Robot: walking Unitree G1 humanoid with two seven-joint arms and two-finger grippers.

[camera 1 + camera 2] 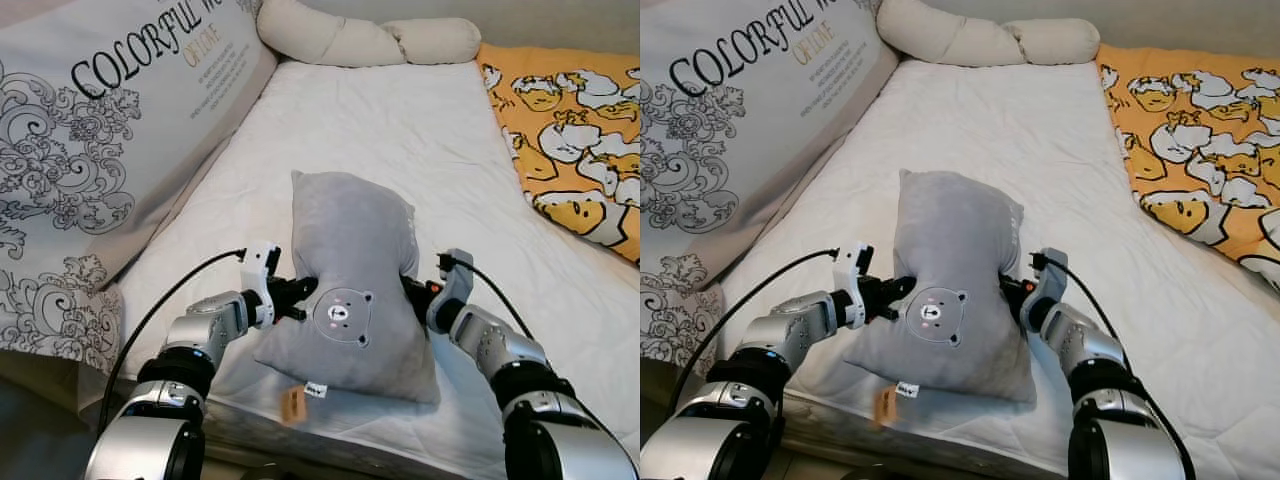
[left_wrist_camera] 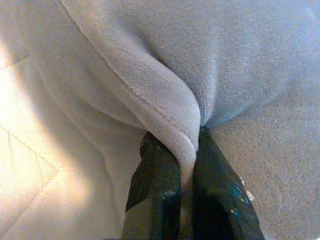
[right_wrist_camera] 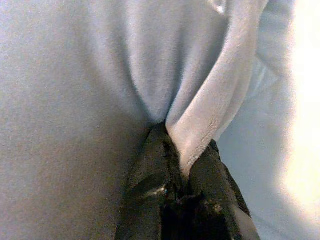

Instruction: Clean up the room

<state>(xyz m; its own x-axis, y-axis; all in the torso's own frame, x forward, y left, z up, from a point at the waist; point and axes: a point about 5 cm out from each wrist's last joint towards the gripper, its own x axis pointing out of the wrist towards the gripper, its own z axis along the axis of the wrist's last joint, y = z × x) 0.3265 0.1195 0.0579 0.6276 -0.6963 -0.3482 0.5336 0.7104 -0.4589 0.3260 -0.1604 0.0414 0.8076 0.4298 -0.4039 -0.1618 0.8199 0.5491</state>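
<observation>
Grey pillow (image 1: 352, 290): plush, bear face stitched near its lower middle; held between both arms over the near edge of the bed, long axis running away from the robot. Far end seems to rest on the mattress; cannot tell whether the near end hangs free.
Tags: small white label and a tan tag (image 1: 293, 404) hang from the pillow's near seam; print too small to read.
Left tool (image 1: 300, 297): at the pillow's left edge. In the left wrist view the two black fingers (image 2: 160, 185) are pressed together with a fold of the grey seam pinched between them; fingertips buried in plush.
Right tool (image 1: 1008, 285): at the pillow's right edge, only its fingertips hidden by the pillow in the head views. The right wrist view shows its fingers (image 3: 150, 175) closed on a ridge of grey fabric; tips lost in the fold.
Bed (image 1: 420, 140): white quilted mattress cover, stretching to the far wall.
Left side: large printed cushion (image 1: 90, 130) leaning along the bed's left edge, grey scrollwork and the word "COLORFUL" legible; rest of the lettering cut off at the top or too small.
Far end: cream bolster (image 1: 360, 40), knotted or twisted; top cropped.
Right side: orange blanket (image 1: 575, 140) with white cartoon duck-like figures, cut off by the frame edge.
Arms: silver, black cables trailing from each wrist; lower parts cropped.
</observation>
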